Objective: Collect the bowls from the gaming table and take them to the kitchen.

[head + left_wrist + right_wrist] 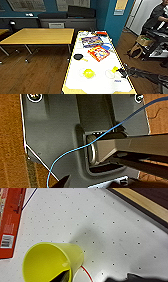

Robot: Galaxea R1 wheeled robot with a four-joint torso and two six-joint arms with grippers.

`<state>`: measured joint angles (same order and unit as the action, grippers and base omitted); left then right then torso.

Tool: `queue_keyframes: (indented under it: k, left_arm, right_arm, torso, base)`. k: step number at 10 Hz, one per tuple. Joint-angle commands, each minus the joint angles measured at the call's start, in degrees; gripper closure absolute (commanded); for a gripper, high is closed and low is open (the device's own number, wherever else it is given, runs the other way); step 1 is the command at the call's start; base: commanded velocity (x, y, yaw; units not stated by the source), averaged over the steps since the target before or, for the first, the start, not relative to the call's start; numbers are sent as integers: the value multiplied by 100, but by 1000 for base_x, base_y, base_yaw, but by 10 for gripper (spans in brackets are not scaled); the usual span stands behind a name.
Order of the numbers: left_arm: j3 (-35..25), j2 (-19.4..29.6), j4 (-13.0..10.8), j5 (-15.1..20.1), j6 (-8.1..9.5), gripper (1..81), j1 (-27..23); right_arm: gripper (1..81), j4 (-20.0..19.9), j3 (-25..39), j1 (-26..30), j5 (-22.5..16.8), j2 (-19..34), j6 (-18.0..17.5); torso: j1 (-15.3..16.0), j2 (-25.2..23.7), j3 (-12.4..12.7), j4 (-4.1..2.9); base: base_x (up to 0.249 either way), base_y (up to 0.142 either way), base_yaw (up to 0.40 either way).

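Observation:
The gaming table [100, 83] runs away from me, long, white-topped and yellow-edged. On its near part stands a bright yellow-green bowl [88, 73]. To its right lies a white red-rimmed bowl [109, 74]. Just beyond that, my right gripper [120, 71] is shut on the rim of a second yellow-green bowl [115, 69], tilted above the tabletop. The right wrist view shows this bowl [50, 260] large, with one dark finger [61, 276] inside its rim and its shadow on the speckled white top [112, 233]. The left wrist view looks down on the robot's grey body [55, 131] over wooden floor.
Flat colourful game boxes [98, 53] [92, 40] and a black paddle [78, 56] lie farther along the table. A red box [11, 220] lies close to the held bowl. A wide wooden-topped table [40, 35] stands left. A person [156, 17] and a loaded cart [155, 42] are at right.

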<state>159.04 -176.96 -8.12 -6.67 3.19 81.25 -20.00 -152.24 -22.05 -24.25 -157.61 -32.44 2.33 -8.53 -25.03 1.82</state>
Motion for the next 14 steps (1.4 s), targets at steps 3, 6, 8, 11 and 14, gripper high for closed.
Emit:
queue_keyframes:
  k: [3, 6, 8, 11, 14]
  left_arm:
    - [-22, -24, 47, 350, -3, 10, -87]
    - [-22, -7, 47, 350, -3, 10, -87]
    - [-22, 2, 47, 350, -3, 10, -87]
    - [-22, 37, 56, 350, -3, 10, -87]
    - [-22, 37, 65, 350, -3, 10, -87]
  right_arm:
    - [10, -118, 151, 996, -124, -89, -17]
    - [10, -126, 143, 882, -36, -80, -26]
    - [10, -293, 134, 733, 183, -37, -26]
    - [10, -443, 116, 635, 263, 78, -26]
    - [811, -452, 186, 556, 271, 87, -8]
  torso:
    - [0, 0, 0, 0]
    - [0, 0, 0, 0]
    - [0, 0, 0, 0]
    - [0, 0, 0, 0]
    - [0, 0, 0, 0]
  base:
    - [0, 0, 0]
    - [0, 0, 0]
    - [0, 0, 0]
    - [0, 0, 0]
    - [0, 0, 0]
